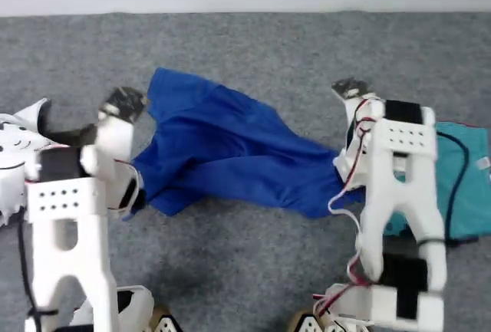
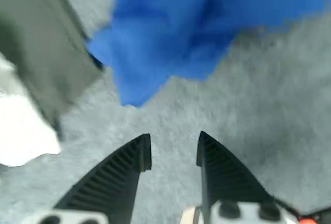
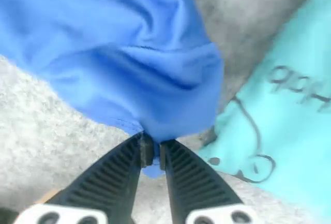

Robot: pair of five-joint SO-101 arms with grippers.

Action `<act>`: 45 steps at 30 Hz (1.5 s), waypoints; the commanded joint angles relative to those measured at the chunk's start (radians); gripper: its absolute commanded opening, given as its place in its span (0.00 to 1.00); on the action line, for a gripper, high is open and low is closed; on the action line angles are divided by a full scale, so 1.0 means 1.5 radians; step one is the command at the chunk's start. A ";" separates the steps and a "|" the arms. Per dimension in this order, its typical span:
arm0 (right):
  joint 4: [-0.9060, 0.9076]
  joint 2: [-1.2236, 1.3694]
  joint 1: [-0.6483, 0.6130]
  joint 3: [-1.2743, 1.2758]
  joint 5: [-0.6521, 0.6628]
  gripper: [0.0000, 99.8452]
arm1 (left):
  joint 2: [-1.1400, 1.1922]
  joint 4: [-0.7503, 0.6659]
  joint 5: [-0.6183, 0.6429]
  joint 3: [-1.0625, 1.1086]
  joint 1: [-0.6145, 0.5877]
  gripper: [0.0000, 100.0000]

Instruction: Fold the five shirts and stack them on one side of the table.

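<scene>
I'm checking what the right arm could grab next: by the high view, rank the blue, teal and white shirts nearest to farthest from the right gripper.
1. Blue shirt, mid-table, its end pinched in the right gripper.
2. Teal shirt, at the right edge, close beside the gripper.
3. White shirt, at the far left edge.

Soft, even light falls from overhead: bright, with no hard glare. The blue shirt [image 1: 230,148] casts a narrow, faint shadow on the grey surface [image 1: 253,48] along its side toward the near edge, and its folds shade gently. The white left arm [image 1: 73,194] comes out very bright. A darker shadow sits between the blue shirt and the teal shirt [image 3: 279,105].
</scene>
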 commanded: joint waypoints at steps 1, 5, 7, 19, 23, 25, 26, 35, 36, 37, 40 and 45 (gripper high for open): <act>0.006 -0.060 -0.007 -0.068 0.007 0.01 | 0.052 -0.062 -0.021 0.050 -0.003 0.15; 0.016 -0.060 -0.009 -0.077 0.007 0.01 | 0.154 -0.136 -0.020 0.048 -0.003 0.15; 0.025 -0.061 -0.011 -0.077 0.007 0.01 | 0.214 -0.187 -0.020 0.039 -0.005 0.15; 0.053 -0.068 -0.008 -0.078 0.003 0.01 | 0.500 -0.307 0.008 -0.374 -0.105 0.12; 0.053 -0.068 -0.009 -0.078 0.003 0.01 | 0.525 -0.215 0.016 -0.537 -0.093 0.11; 0.053 -0.068 -0.010 -0.078 0.003 0.01 | 0.526 -0.144 0.015 -0.593 -0.070 0.11; 0.052 -0.068 -0.010 -0.078 0.003 0.01 | 0.525 -0.106 0.014 -0.614 -0.058 0.11; 0.053 -0.067 -0.010 -0.078 0.002 0.01 | 0.506 0.062 -0.025 -0.654 0.045 0.11; 0.053 -0.067 -0.010 -0.078 0.002 0.01 | 0.493 0.062 -0.027 -0.634 0.048 0.11; 0.053 -0.067 -0.010 -0.078 0.002 0.01 | 0.482 0.062 -0.027 -0.608 0.054 0.11; 0.054 -0.067 -0.009 -0.077 0.002 0.01 | 0.440 0.062 -0.050 -0.498 0.084 0.14; 0.054 -0.063 -0.008 -0.074 0.002 0.01 | 0.411 0.051 -0.051 -0.331 0.132 0.16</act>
